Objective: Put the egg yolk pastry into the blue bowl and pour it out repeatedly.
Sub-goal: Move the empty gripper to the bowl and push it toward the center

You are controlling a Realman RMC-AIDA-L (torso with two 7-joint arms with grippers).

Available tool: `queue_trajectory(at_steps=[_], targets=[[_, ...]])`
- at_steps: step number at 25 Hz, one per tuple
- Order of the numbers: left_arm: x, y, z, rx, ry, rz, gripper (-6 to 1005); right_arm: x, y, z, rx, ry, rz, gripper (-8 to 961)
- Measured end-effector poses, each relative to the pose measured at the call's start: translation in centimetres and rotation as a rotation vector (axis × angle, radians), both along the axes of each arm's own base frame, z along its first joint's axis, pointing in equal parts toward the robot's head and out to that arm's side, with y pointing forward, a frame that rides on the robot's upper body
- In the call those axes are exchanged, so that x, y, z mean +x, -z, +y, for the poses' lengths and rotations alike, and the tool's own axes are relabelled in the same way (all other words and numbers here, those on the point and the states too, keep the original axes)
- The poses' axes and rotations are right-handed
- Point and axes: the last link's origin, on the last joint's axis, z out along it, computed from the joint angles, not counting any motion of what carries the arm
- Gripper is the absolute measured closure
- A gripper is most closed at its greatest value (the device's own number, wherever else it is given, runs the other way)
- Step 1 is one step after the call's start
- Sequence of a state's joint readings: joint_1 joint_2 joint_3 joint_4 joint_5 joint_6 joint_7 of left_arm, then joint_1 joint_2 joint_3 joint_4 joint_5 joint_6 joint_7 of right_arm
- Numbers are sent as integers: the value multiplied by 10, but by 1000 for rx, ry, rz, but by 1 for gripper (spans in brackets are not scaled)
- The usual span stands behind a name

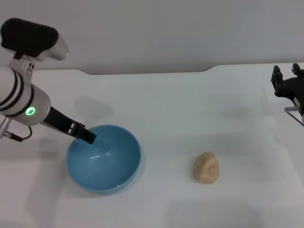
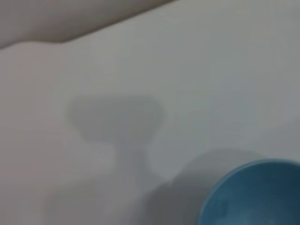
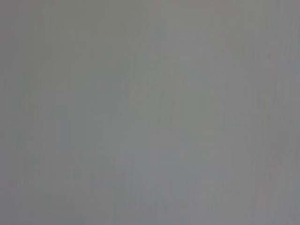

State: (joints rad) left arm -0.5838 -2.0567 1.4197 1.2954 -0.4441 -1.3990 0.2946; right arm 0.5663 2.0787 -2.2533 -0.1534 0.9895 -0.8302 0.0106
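Observation:
The blue bowl [image 1: 103, 159] stands upright on the white table, left of centre, and nothing lies inside it. My left gripper [image 1: 88, 136] reaches down from the left arm to the bowl's far-left rim, its dark fingers shut on that rim. In the left wrist view, part of the blue bowl [image 2: 255, 194] shows. The egg yolk pastry [image 1: 206, 167], a lumpy tan ball, rests on the table well to the right of the bowl. My right gripper [image 1: 286, 71] hangs open at the far right edge, away from the pastry.
The white table [image 1: 190, 109] ends at a back edge against a grey wall. The left arm casts a shadow on the table behind the bowl. The right wrist view holds only plain grey surface.

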Motion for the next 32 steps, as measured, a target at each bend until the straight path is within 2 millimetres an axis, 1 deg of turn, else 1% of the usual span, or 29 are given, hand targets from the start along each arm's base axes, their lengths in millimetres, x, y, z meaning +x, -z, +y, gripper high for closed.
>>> queue_trajectory(at_steps=[9,15,20,26,32], targets=[[-12,18,7,-23,-7,52,140,1,2,-3,-3,3,7,581],[-20,28,4,-71,-32,79,139,1,3,-4,-3,6,9,585],[-24,32,5,-84,-29,116,139,1,3,-4,-6,4,11,588],[-24,33,6,-78,-25,117,262,1,3,-4,-6,5,12,592],[-21,33,7,-84,-14,121,502,4,4,-7,-5,14,17,596]])
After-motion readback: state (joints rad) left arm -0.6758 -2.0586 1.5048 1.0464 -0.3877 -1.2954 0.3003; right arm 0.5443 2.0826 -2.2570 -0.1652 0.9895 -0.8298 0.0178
